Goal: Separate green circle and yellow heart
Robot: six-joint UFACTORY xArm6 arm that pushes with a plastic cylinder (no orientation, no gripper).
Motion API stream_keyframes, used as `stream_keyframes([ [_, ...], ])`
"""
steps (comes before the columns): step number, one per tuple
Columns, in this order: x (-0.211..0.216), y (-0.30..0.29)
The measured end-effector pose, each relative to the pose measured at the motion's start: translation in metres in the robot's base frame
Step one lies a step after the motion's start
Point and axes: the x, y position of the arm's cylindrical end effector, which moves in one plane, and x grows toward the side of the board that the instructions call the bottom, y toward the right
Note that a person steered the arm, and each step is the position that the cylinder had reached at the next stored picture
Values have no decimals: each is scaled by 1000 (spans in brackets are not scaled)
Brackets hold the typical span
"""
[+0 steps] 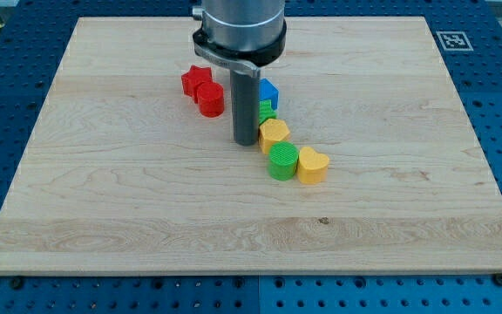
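Note:
The green circle point(282, 162) lies right of the board's middle, touching the yellow heart point(312, 165) on its right side. My tip point(247, 142) rests on the board just up and left of the green circle, next to a second yellow block point(274, 133), a hexagon. That yellow block touches the green circle from above.
A second green block point(267, 112) and a blue block point(268, 91) sit above the yellow block, partly hidden by the rod. Two red blocks point(196, 81) point(210, 98) lie to the rod's left, touching each other. The wooden board point(103, 192) lies on a blue perforated table.

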Motion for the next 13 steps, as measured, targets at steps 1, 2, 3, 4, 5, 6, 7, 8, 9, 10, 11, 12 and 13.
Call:
stream_keyframes([
  [1, -4, -1],
  [2, 35, -2],
  [3, 82, 19],
  [4, 98, 69],
  [5, 98, 91],
  [6, 98, 72],
  [7, 91, 59],
  [8, 72, 64],
  [9, 52, 64],
  [10, 38, 63],
  [11, 22, 61],
  [12, 18, 43],
  [13, 13, 15],
])
